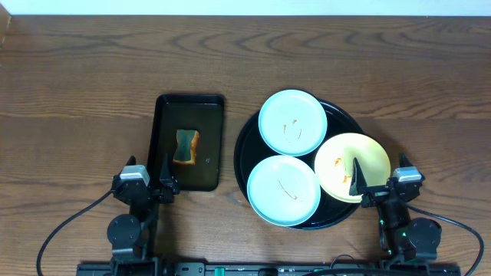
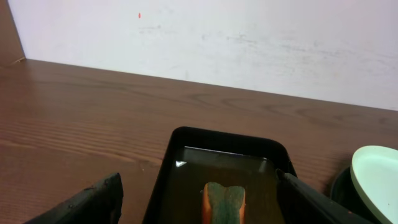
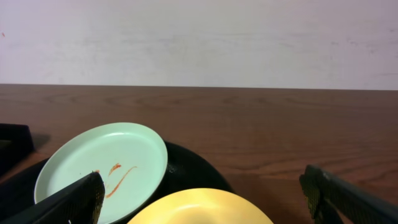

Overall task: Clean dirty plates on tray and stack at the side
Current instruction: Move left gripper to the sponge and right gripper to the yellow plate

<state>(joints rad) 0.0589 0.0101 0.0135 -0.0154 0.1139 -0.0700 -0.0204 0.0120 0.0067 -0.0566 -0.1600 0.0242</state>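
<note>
Both arms sit low at the near edge of the wooden desk, wrists level and aimed at the far edge. The left gripper (image 1: 149,173) is spread wide and holds nothing. It sits by the near left corner of a small rectangular black tray (image 1: 164,123), whose long axis runs from near edge to far edge. An orange-and-green sponge (image 1: 186,146) lies in that tray. The right gripper (image 1: 379,178) is also released and bare, with one finger over the near rim of the yellow plate (image 1: 341,157) in the overhead view; it does not touch. The round tray (image 1: 241,153) — glossy black with a raised rim — lies right of the desk's middle, toward the near edge. All three plates rest on it face up. The far blue-white plate (image 1: 292,123) sits toward the far rim, the near blue-white plate (image 1: 284,190) sits toward the near rim, and the yellow plate juts past the rim toward the right edge. The plates are smooth, shallow and round, so none has a long axis. Thin orange smears streak both blue-white plates — the yellow one shows bolder marks.
</note>
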